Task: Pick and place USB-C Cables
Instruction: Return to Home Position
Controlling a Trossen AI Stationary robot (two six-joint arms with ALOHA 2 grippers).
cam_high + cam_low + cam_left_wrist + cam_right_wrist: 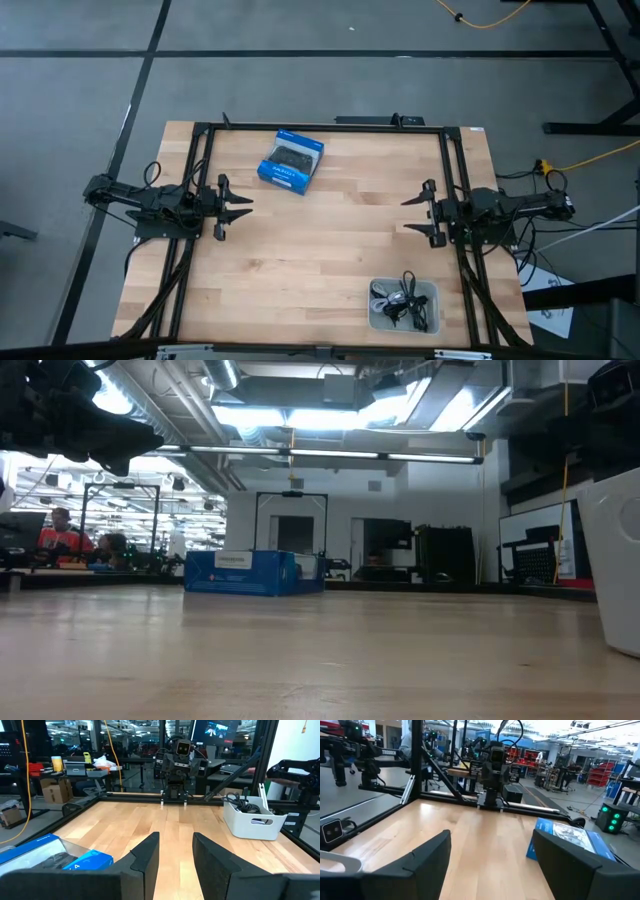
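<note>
The USB-C cables [404, 300] lie bundled inside a small white bin [428, 291] near the table's near right corner; black ones show above the bin's rim in the left wrist view [243, 805]. A blue box [291, 161] lies flat toward the far edge, holding dark items. My left gripper [245, 206] hovers open at the table's left side, level with the middle. My right gripper [408, 214] hovers open at the right side, facing it. Both are well apart from bin and box.
Black frame rails [320, 127] run along the table's far, left and right sides. The wide middle of the wooden table [320, 240] lies between the two grippers. In the low view the blue box [250, 572] stands far off and the white bin's wall [620, 560] rises at the right.
</note>
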